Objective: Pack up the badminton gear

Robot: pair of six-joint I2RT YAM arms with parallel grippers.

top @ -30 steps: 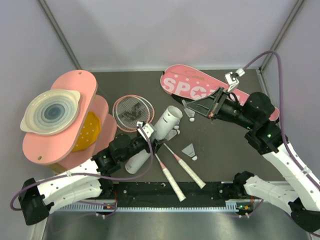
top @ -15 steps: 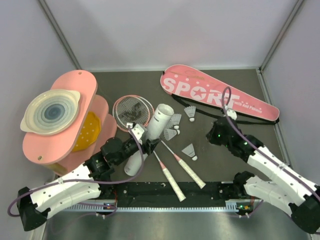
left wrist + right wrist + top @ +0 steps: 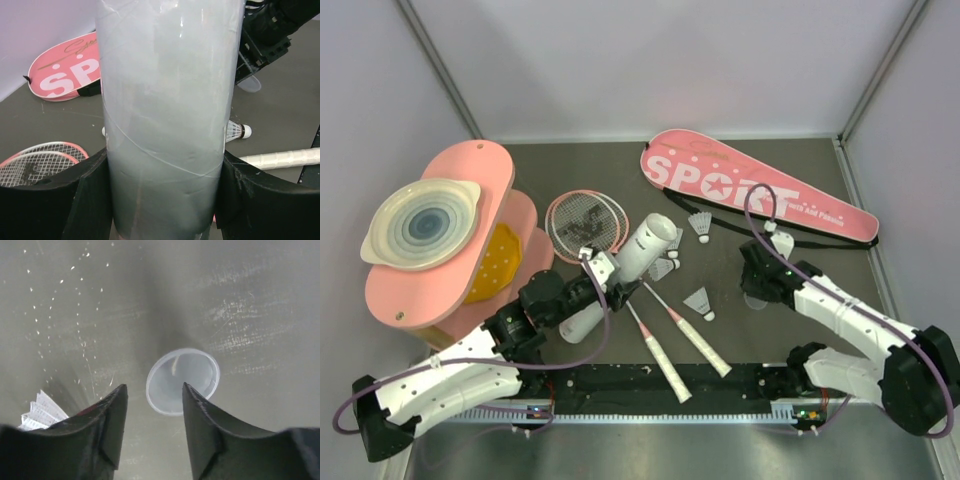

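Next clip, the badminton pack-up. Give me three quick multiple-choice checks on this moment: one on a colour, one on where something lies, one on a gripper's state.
1. The SPORT bag is:
A. blue
B. pink
C. green

2. The clear round cap lies:
A. inside the bag
B. fitted on the white tube
C. on the table, just beyond the right gripper

3. The left gripper is:
A. shut on the white tube
B. open with nothing between its jaws
C. out of sight in every view

Key:
1 B: the bag is pink with white lettering.
2 C: the right wrist view shows the cap flat on the table past the open jaws.
3 A: the left wrist view shows its jaws pressed on both sides of the tube.
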